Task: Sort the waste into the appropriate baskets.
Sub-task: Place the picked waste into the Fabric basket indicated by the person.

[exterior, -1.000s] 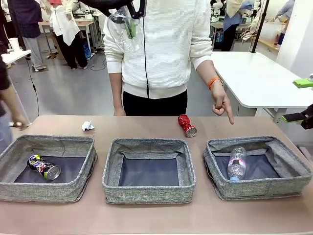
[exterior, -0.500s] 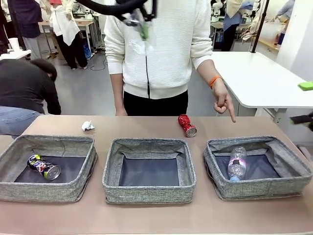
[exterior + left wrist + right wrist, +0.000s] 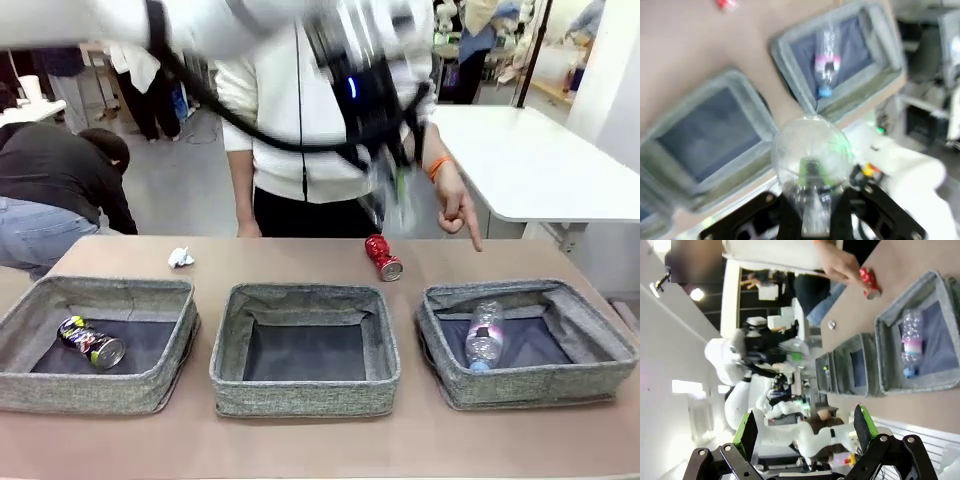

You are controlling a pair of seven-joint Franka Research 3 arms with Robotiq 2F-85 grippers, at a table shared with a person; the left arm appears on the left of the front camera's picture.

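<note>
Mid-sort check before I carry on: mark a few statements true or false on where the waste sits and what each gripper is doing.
1. The left gripper is shut on the clear plastic cup. True.
2. The crushed red can lies on the table, outside the baskets. True.
3. The plastic bottle also lies on the table. False: it lies in the right basket.
4. The paper ball sits inside the left basket. False: it is on the table beyond that basket.
5. The right gripper is open. True.
</note>
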